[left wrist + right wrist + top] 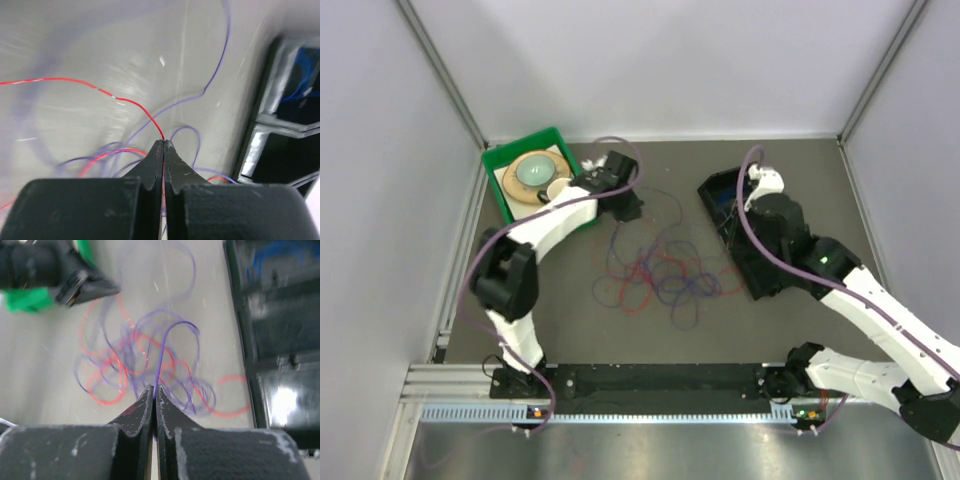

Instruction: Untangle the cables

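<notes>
- One grey table (570,330) carries everything, with pale walls on three sides.
- Two arms reach over it: the left arm (545,225) bends toward the far left, and the right arm (880,310) stretches from the near right toward the far right.
- Black tray (720,195) with compartments lies far right on the table, under the right arm's wrist; blue wire shows in one compartment in both wrist views.
- Green bin (505,185) sits in the far-left corner, holding a round tan disc (535,172) with a pale centre.
- Cables (655,275), red and purple, lie in a loose tangle of loops mid-table, between the bin and the tray and a red loop reaching the tray's edge.
- Left gripper (163,145) is at the tangle's far-left edge, just beside the bin; its jaws are pressed together on a red cable (135,105), which arcs up from the tips and off to the left.
- Right gripper (154,390) faces the tangle with the tray on its right; its jaws are closed, and a purple cable (167,332) seems to run down in between the tips, though that view is blurred.
</notes>
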You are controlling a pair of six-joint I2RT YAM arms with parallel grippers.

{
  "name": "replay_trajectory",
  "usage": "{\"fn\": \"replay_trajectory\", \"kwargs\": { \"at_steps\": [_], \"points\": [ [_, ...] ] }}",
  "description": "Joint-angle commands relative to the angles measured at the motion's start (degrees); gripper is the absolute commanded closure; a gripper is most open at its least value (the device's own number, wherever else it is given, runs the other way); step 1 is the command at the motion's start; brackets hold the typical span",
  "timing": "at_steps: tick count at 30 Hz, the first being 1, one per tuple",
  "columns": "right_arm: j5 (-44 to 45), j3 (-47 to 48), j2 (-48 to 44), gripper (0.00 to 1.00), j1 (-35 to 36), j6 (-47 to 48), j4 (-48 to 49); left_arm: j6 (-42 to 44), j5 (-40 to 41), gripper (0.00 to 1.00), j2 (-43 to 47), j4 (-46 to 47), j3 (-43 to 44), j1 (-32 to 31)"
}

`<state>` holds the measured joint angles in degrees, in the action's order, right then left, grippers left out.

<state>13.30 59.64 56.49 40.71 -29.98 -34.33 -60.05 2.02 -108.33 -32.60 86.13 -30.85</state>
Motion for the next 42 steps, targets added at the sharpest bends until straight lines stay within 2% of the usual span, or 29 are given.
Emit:
{"fn": "replay_trajectory", "kwargs": {
  "at_steps": [1, 5, 10, 15, 21, 23, 25, 28, 30, 32, 33, 34, 35, 38, 42],
  "points": [
    [3.1, 11.4, 1.2, 1.0, -0.2, 4.5, 1.8, 7.2, 12.7, 1.0, 13.4, -4.0, -4.5, 1.9],
    [4.0, 24.6, 4.5, 1.0, -0.3, 8.6, 2.7, 9.6, 15.6, 1.0, 20.9, -6.7, -11.6, 3.7],
    [6.3, 38.1, 10.0, 1.0, -0.3, 13.5, 5.8, 10.7, 16.5, 1.0, 25.9, -7.6, -19.9, 5.9],
    [6.3, 55.2, 16.5, 1.0, -0.5, 17.2, 6.5, 12.5, 20.6, 1.0, 29.9, -10.1, -22.8, 6.9],
    [6.5, 72.7, 24.8, 1.0, -0.6, 20.0, 6.6, 13.4, 21.1, 1.0, 31.4, -10.2, -26.2, 8.5],
    [6.5, 76.1, 26.4, 1.0, -0.7, 20.7, 6.6, 13.7, 20.9, 1.0, 31.3, -9.6, -27.1, 9.1],
    [6.7, 75.6, 26.5, 1.0, -0.9, 21.0, 6.6, 14.4, 19.9, 1.0, 30.8, -8.6, -27.9, 9.6],
    [6.8, 69.6, 25.8, 1.0, -1.5, 20.2, 4.8, 17.0, 14.8, 1.0, 30.6, -5.1, -28.8, 12.2],
    [6.3, 63.4, 24.7, 1.0, -1.9, 18.4, 3.9, 21.5, 7.8, 0.98, 31.8, -1.6, -28.9, 12.4],
    [5.1, 57.3, 23.7, 1.0, -2.0, 16.6, 3.9, 25.0, 1.5, 0.75, 34.5, 0.8, -28.4, 12.3],
    [4.7, 55.3, 23.1, 1.0, -1.9, 15.9, 4.3, 26.6, -0.6, 0.61, 35.5, 2.0, -28.3, 12.3],
    [4.4, 53.5, 21.7, 1.0, -2.0, 15.3, 4.7, 28.0, -1.7, 0.32, 37.4, 3.7, -27.7, 12.4],
    [3.6, 51.0, 21.1, 1.0, -1.9, 14.4, 5.3, 29.6, -4.4, 0.22, 38.3, 4.1, -27.1, 12.3],
    [2.8, 48.5, 19.7, 1.0, -1.9, 13.3, 5.2, 33.8, -8.9, 0.07, 40.5, 5.6, -23.6, 11.3],
    [2.0, 48.3, 19.3, 1.0, -2.0, 12.9, 4.3, 39.4, -10.9, 0.02, 40.3, 8.9, -20.6, 7.7]
  ]
}}
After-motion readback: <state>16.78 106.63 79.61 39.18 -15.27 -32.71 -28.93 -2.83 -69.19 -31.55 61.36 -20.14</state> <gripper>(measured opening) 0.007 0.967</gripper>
